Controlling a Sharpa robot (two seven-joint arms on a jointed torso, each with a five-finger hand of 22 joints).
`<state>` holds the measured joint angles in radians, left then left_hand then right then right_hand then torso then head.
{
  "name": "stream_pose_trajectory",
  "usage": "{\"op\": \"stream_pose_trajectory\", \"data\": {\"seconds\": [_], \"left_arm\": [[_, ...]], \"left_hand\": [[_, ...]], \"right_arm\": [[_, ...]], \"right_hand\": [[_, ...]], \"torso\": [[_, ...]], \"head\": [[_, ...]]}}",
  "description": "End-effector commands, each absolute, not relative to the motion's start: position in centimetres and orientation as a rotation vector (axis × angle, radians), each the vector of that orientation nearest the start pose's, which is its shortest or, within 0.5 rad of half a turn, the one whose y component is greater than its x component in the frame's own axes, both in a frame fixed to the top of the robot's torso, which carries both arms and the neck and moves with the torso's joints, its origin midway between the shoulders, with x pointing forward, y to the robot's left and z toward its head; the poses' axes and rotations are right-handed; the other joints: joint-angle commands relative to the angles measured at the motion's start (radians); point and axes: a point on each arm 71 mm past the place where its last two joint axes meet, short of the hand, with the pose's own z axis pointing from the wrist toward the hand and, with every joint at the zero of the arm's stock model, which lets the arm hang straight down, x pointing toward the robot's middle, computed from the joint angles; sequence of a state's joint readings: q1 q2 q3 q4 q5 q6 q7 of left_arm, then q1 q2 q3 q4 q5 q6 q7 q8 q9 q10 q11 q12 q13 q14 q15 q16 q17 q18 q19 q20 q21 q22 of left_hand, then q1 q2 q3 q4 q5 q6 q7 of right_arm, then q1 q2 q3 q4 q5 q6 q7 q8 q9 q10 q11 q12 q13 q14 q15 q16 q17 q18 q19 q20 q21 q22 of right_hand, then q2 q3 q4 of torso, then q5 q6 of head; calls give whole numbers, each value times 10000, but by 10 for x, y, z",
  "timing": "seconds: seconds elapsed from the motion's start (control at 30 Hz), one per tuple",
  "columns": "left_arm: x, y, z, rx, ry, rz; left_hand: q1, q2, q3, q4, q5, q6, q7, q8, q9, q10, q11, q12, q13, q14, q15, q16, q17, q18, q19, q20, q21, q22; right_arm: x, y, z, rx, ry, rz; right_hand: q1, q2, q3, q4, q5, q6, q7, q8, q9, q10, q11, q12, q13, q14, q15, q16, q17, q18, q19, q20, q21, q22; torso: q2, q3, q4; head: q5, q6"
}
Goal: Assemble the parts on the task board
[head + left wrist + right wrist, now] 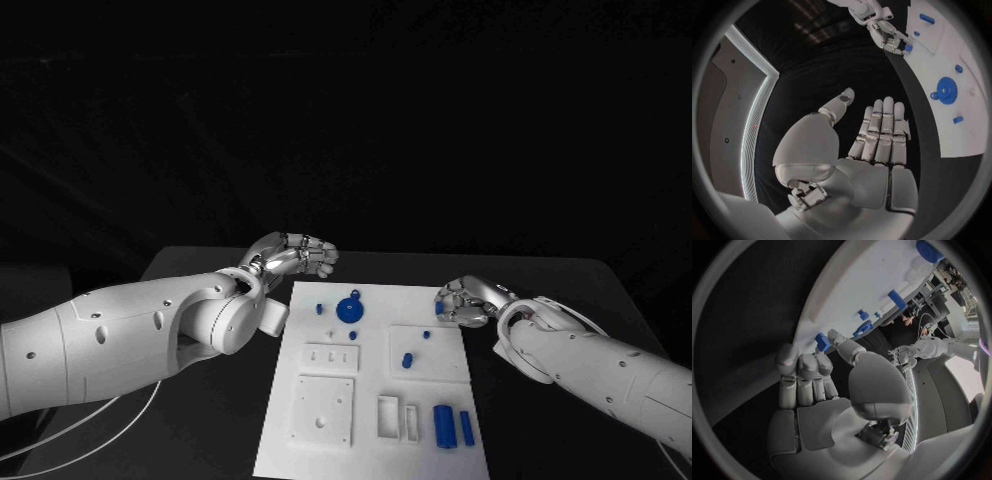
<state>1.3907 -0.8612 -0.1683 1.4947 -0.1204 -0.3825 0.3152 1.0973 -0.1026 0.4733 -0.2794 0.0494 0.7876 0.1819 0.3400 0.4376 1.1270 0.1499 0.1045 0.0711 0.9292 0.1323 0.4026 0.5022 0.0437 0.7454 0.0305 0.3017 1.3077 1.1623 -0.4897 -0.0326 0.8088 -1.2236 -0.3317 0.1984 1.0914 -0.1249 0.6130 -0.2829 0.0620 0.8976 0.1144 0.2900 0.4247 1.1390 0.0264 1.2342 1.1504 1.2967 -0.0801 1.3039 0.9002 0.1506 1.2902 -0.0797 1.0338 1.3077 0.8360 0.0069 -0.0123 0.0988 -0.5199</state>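
The white task board [450, 400] lies lengthwise in the middle of the table. On its far end lies a blue gear [351, 308], also in the left wrist view [946, 90]. Two blue cylinders [453, 426] lie side by side at the near right. My right hand [469, 300] is at the board's right edge, thumb and fingers around a small blue part [822, 341], not yet closed on it; the part is seen from across the board too [907, 47]. My left hand [296, 256] hovers off the far left corner, fingers [879, 132] straight and together, thumb apart, holding nothing.
Small blue pegs [407, 360] sit on the board's right half and beside the gear [320, 309]. White raised blocks [323, 408] and two slotted frames [389, 417] occupy the near half. Black tabletop [562, 290] runs along both sides of the board.
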Motion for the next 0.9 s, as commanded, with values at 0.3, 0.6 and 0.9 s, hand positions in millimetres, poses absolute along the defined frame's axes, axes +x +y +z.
{"op": "stream_pose_trajectory", "data": {"seconds": [0.3,0.6,0.9], "left_arm": [[511,229,-133,-9025,14471,-13695],[511,229,-133,-9025,14475,-13688],[510,230,-133,-9029,14466,-13683]], "left_hand": [[-35,-25,8,-26,28,-29,54,-25,-13,-59,7,-58,-8,-80,-7,-58,-6,90,-42,-2,-27,202],[-38,-23,10,-20,28,-30,55,-26,-15,-59,8,-63,-7,-81,-5,-62,-5,91,-43,0,-28,203],[-35,-21,13,-19,28,-31,55,-26,-16,-58,8,-66,-6,-80,-5,-65,-4,93,-44,1,-28,203]], "right_arm": [[582,-225,-235,270,16434,6210],[582,-222,-234,233,16388,6164],[581,-221,-234,263,16293,6036]], "right_hand": [[131,78,447,10,-94,449,146,116,11,108,-99,61,25,11,-126,-47,33,1112,-32,35,41,165],[77,66,538,18,-97,500,129,133,14,134,-116,73,39,16,-142,-48,45,1112,-19,36,57,166],[-45,89,687,39,-104,726,54,242,57,212,-185,110,77,26,-206,-52,71,1112,6,27,86,164]], "torso": [[-2,16,-7],[1,8,4],[3,10,-6]], "head": [[-6,-3],[-15,-8],[-28,-19]]}}
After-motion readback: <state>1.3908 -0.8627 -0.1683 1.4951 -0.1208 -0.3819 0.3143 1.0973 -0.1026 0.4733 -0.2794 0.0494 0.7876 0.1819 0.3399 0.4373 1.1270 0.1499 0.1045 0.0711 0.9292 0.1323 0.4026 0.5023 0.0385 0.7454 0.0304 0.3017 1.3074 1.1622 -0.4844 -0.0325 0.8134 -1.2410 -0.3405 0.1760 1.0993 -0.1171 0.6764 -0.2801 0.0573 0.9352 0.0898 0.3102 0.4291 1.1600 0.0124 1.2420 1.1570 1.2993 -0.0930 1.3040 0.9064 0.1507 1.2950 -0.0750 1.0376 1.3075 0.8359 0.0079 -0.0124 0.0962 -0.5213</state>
